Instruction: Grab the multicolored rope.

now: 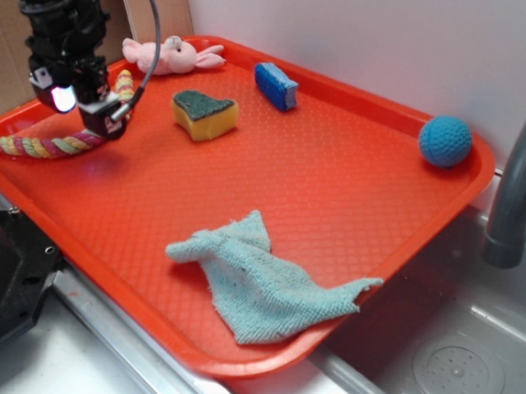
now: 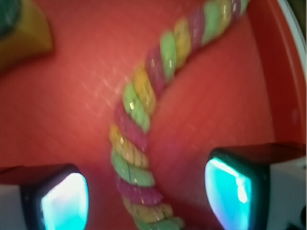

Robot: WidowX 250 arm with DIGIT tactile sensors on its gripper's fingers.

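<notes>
The multicolored rope (image 1: 51,144) lies on the red tray (image 1: 337,194) at its far left corner, curving from near the tray's left rim up toward the pink plush bunny (image 1: 169,56) at the back edge. The end effector (image 1: 79,107) sits directly over the rope's middle stretch. In the wrist view the rope (image 2: 139,143) passes between the two fingers (image 2: 62,201), which stand apart on either side of it with red tray surface visible in the gaps; the jaws are spread and not closed on the rope. Whether the fingertips touch the tray cannot be judged, as the wrist view is blurred.

Elsewhere on the tray: a yellow sponge with a green top (image 1: 204,114) sits just right of the end effector, a blue sponge (image 1: 276,85) near the back rim, a blue ball (image 1: 445,141) in the far right corner, and a crumpled light blue cloth (image 1: 264,285) toward the front edge. A grey faucet (image 1: 523,174) rises at right above a metal sink (image 1: 451,361).
</notes>
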